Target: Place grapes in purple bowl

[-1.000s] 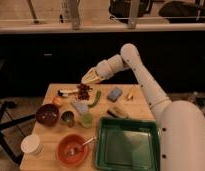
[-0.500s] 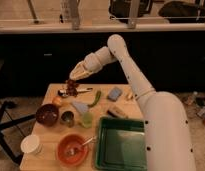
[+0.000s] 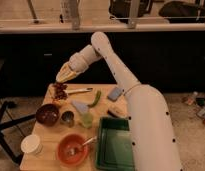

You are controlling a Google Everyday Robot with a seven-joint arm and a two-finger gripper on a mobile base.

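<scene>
Presently catalogued, working outward from the fruit:

Grapes (image 3: 59, 91): small lumpy cluster, dark reddish-purple, hanging from the gripper over the tabletop's far left corner, not yet in any bowl. Judged light and soft; berries likely bruise or detach under a hard squeeze, and the skins may be slippery. Best taken across the middle of the bunch with a gentle pinch from above, rather than by a single outer berry.

Gripper (image 3: 61, 79): just above and slightly behind the grapes, pointing down toward them. Its fingers are clenched together and grasp the top of the cluster; the cluster hangs above the wood.

Purple bowl (image 3: 47, 114): round, dark maroon, nearer the camera than the grapes and slightly left of them, near but apart. Appears empty.

Small dark metal cup (image 3: 68, 118): just right of the purple bowl.

Pale-handled utensil (image 3: 78, 91): lying just right of the grapes.

Green vegetable (image 3: 97, 98): right of the grapes, beyond the utensil.

Orange-red bowl (image 3: 72, 149): well in front of the grapes, with a utensil resting in it.

White cup (image 3: 31, 144): left of the orange-red bowl.

Green tray (image 3: 114, 145): front right, well apart from the grapes.
</scene>
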